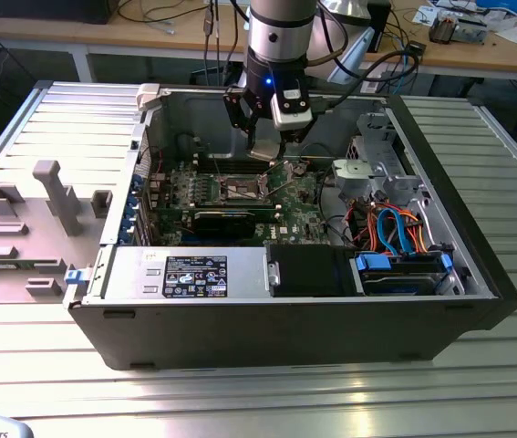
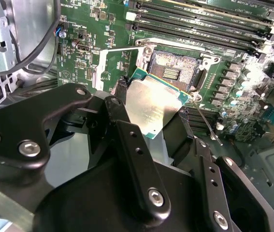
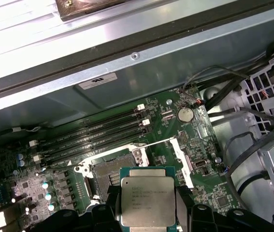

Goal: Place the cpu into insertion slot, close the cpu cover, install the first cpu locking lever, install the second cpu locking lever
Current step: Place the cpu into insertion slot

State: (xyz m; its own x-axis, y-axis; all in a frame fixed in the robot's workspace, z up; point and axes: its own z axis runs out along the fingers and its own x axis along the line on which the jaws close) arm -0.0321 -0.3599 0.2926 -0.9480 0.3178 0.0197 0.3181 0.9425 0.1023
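The end effector is clenched on the cpu, its two black fingers pressing on opposite edges of the plate, with the silvery lid turned toward the first wrist view. In the exterior view the end effector hangs inside the open computer case, above the middle of the green circuit board and clear of it. The case itself stands near the middle of the slatted metal desk. In both wrist views the cpu covers the near edge of the insertion slot, so I judge it held above the slot and a little short of centred, not yet seated. The cpu cover is swung open at one side of the slot, and a thin wire lever stands free at the other, which leaves the opening bare. The row of long black memory slots runs along the slot's far side, toward the case's back wall. To do this step well, the plate should be held level and its edges squared to the slot's rim. It should then go straight down without sliding across the contacts, and be let go only once it lies flat.
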